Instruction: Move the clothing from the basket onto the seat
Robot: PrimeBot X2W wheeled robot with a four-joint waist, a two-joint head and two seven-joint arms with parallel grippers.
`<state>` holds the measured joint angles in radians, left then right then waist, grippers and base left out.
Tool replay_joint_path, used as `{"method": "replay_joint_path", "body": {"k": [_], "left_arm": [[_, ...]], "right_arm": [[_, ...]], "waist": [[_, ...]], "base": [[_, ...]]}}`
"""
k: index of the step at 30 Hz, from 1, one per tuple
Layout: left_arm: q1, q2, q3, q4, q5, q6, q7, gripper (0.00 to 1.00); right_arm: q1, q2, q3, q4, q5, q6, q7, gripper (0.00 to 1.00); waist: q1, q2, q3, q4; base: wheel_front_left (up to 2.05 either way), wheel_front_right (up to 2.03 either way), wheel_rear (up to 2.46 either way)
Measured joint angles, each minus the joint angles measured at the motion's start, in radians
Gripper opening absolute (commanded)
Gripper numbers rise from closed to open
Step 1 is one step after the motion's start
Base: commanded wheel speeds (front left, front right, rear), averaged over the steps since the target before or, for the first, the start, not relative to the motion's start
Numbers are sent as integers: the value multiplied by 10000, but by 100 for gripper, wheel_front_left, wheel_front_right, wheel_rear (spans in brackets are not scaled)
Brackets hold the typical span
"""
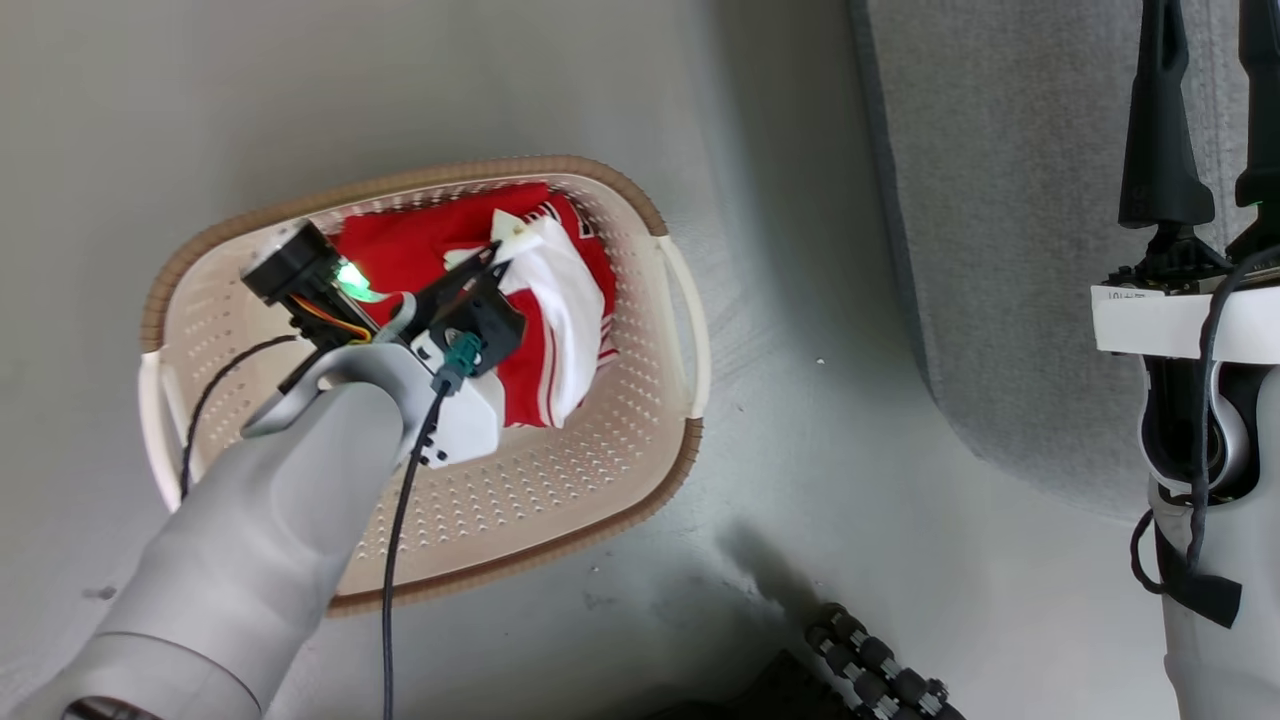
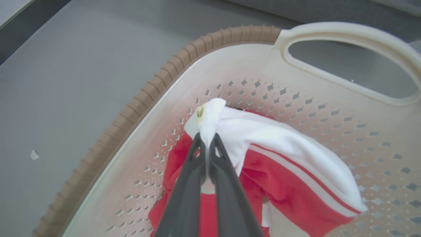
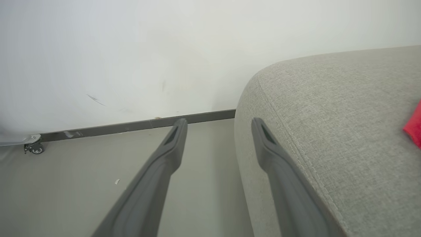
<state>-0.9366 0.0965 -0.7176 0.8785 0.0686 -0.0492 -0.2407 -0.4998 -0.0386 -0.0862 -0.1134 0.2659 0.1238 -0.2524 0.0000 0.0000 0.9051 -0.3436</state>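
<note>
I see left gripper [image 1: 497, 252] [image 2: 207, 136] down inside cream perforated plastic basket with brown woven-look rim [image 1: 560, 480] [image 2: 158, 85]. Fingers [image 2: 187, 187] pinched tight on white fold of soft red-and-white sports clothing [image 1: 420, 250] [image 2: 289, 177]. Clothing heaped in basket's far right part. White striped sleeve drapes from pinch back toward me, long axis across basket's width. Right gripper [image 1: 1210, 100] [image 3: 219, 122] fingers wide, nothing between, beside large grey fabric couch seat [image 1: 1010, 250] [image 3: 345, 115]. Red scrap [image 3: 415, 126] on seat.

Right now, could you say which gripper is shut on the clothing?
The left gripper, pinching the clothing at a white fold in the basket; the right gripper stands open by the seat.
</note>
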Motion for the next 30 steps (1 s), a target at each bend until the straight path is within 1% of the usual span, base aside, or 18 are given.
{"method": "replay_joint_path", "body": {"k": [5,16,20,30], "left_arm": [[314,-46,-4,-437,-123,33,-73,0],[1093,-107,176,-1638,-433,336,-88,0],[1345,-77,345,-2406,-715,412,-88,0],[2190,82,771,-4209,-1026,834,-113,0]], "right_arm": [[-1,0,-6,23,-134,0,0,100],[16,-6,-217,270,-426,0,-29,100],[30,-8,-307,339,-614,0,-29,100],[52,-13,-399,512,-830,0,-31,100]], "waist": [[0,0,-185,258],[0,0,-762,779],[0,1,-1018,957],[0,0,-1732,1388]], "base": [[0,0,0],[0,0,0],[0,0,0],[0,0,0]]}}
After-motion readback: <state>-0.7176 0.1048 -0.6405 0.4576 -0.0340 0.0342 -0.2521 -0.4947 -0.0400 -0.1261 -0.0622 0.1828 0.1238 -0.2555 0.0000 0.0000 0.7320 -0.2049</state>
